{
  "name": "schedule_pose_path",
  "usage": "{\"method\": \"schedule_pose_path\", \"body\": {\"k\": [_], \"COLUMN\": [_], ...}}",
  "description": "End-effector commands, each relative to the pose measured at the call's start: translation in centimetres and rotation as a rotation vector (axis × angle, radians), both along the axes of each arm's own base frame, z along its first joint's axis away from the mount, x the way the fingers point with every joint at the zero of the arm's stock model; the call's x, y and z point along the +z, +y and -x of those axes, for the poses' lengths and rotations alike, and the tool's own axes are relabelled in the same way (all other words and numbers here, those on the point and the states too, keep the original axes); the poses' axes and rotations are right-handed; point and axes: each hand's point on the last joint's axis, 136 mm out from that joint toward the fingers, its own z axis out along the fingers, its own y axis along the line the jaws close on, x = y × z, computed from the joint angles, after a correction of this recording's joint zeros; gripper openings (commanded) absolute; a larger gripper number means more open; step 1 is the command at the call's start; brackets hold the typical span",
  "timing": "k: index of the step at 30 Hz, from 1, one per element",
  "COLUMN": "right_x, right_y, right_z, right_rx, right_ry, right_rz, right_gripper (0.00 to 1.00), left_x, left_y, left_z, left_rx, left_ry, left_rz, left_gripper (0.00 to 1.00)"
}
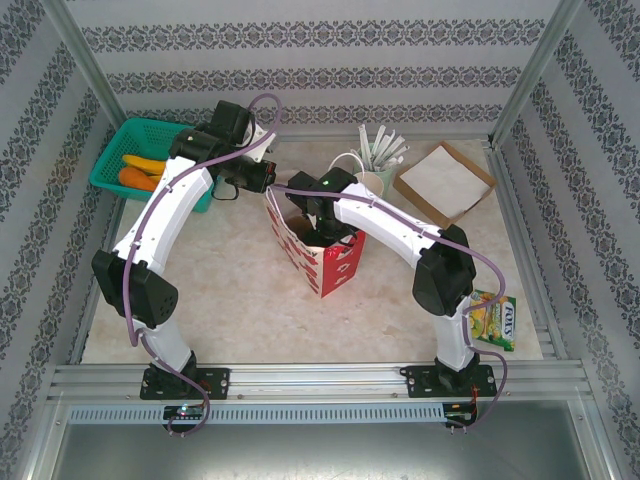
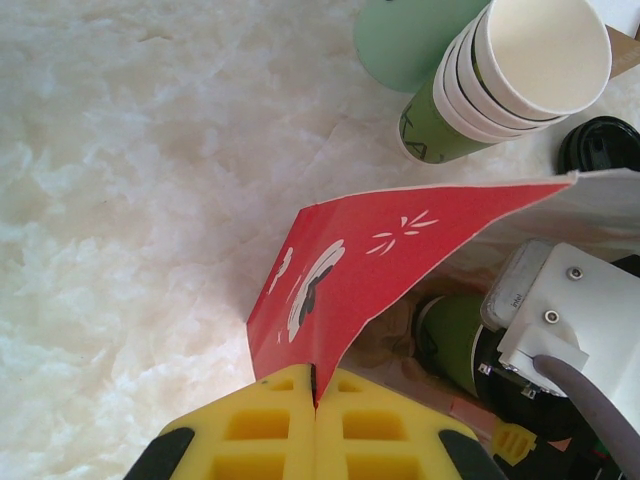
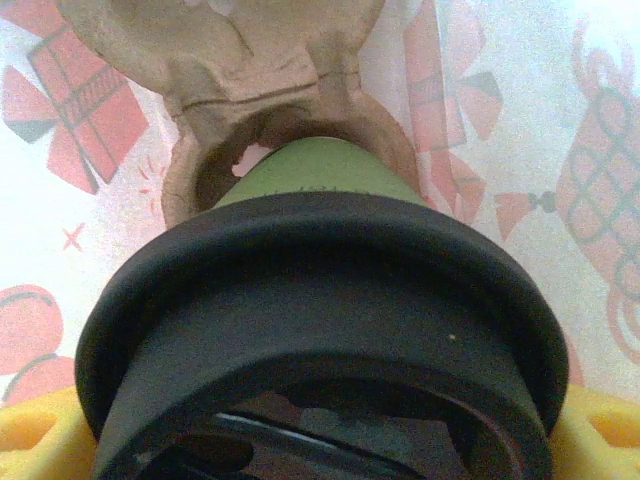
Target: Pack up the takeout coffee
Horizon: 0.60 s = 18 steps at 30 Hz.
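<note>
The takeout coffee [image 3: 315,170], a dark-green cup with a black lid [image 3: 320,270], sits between the yellow fingers [image 3: 30,435] of my right gripper [image 3: 320,440], which is shut on it. Its base rests in a ring of a brown pulp cup carrier [image 3: 230,60] inside the paper bag. In the left wrist view the green cup [image 2: 455,335] shows deep in the bag beside the right wrist. The red and white paper bag [image 1: 325,262] stands mid-table. My left gripper [image 2: 316,400] is shut on the bag's red rim flap [image 2: 370,260], holding the mouth open. From above, the right gripper [image 1: 320,225] reaches down into the bag.
A nested stack of green cups [image 2: 500,90] and a loose black lid [image 2: 600,145] lie just behind the bag. A green basket [image 1: 140,160] sits at the back left, a cardboard box of napkins [image 1: 445,182] at the back right, and a candy packet [image 1: 493,318] near the right arm's base.
</note>
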Motion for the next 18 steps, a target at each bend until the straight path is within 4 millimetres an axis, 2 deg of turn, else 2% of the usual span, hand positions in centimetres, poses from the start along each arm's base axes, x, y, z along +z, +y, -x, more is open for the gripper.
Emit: {"method": "schedule_pose_path", "body": {"k": [1, 18], "right_x": [1.33, 0.98], "right_y": [-0.26, 0.08], "right_z": [-0.68, -0.73], "right_rx": [-0.033, -0.031], "right_ry": [-0.059, -0.067], "right_rz": [-0.033, -0.066], "right_gripper": [0.31, 0.30], "left_x": [0.66, 0.71], "left_y": [-0.48, -0.39], "left_z": [-0.45, -0.40], "left_rx": [0.002, 0.005], "left_ry": [-0.027, -0.027], "left_rz": [0.030, 0.028], "left_gripper": [0.00, 0.00]}}
